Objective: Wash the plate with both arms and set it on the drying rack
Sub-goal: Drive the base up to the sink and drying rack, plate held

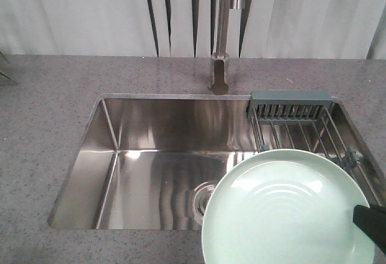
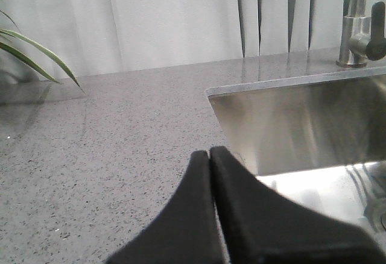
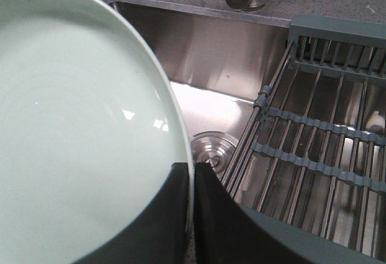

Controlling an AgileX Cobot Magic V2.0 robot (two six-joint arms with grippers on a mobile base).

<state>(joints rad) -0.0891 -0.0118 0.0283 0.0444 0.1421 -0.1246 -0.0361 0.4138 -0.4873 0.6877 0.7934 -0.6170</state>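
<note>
Both are closed: your right end effector [image 3: 192,173] pinches the plate [image 3: 72,125] at its 3 o'clock rim, your left end effector [image 2: 209,152] presses together above the tabletop [image 2: 120,155].

The speckled grey stone countertop [image 1: 48,107] carries 1 rectangular steel sink basin [image 1: 151,167], 1 grey-green steel-rod drying rack [image 1: 289,104] across its right end, and 1 brushed-metal faucet [image 1: 220,74] behind.

no readable text, no labels, brands, numbers or signs anywhere

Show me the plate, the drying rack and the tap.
plate [image 1: 283,210]: front view, middle of its face.
rack [image 3: 338,30]: right wrist view, its grey-green end bar.
tap [image 1: 219,74]: front view, its base.
</note>
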